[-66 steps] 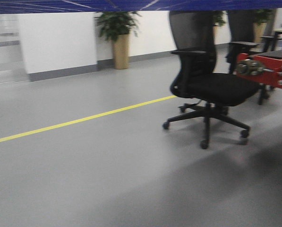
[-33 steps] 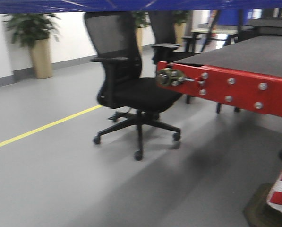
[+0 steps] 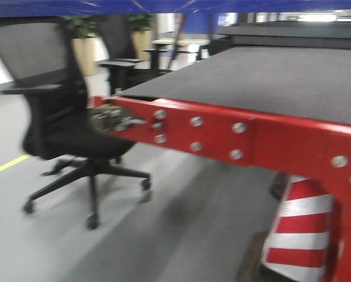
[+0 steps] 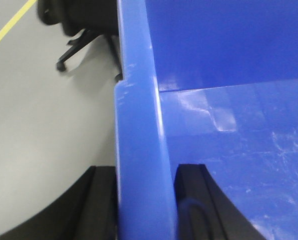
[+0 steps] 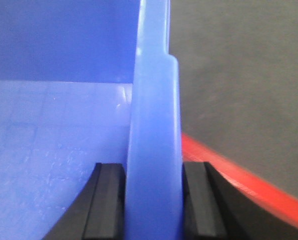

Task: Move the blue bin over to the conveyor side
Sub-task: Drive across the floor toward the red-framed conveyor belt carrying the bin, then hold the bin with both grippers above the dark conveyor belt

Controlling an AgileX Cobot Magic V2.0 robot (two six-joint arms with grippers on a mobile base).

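Both end effectors are clenched on the bin (image 4: 238,65). The left end effector (image 4: 145,200) pinches the rim (image 4: 139,125) of one side wall, with one finger inside and one outside. The right end effector (image 5: 153,200) does the same on the opposite wall. The bin hangs off the ground between my arms, and its edge shows as a blue strip along the top of the front view.

I judge the plastic stiff enough to carry by two opposite rims without folding. It is glossy, though, so the fingers could slide along the lip if I tilt or jerk it. What I can see of the inside looks empty, so it is probably light for its bulk. Being this wide, it will twist if one arm leads the other. The thick lip is the right place to hold it.

Ahead, the conveyor (image 3: 269,76) is broad, flat and dark with a matte weave, much wider than the bin, so it should grip well. Its red bolted frame (image 3: 222,132) faces me, and from the right wrist I see belt and frame just beyond the held wall. A chair (image 3: 57,135) stands to the left and a striped cone (image 3: 298,235) sits under the frame, both on grey floor (image 3: 181,235).
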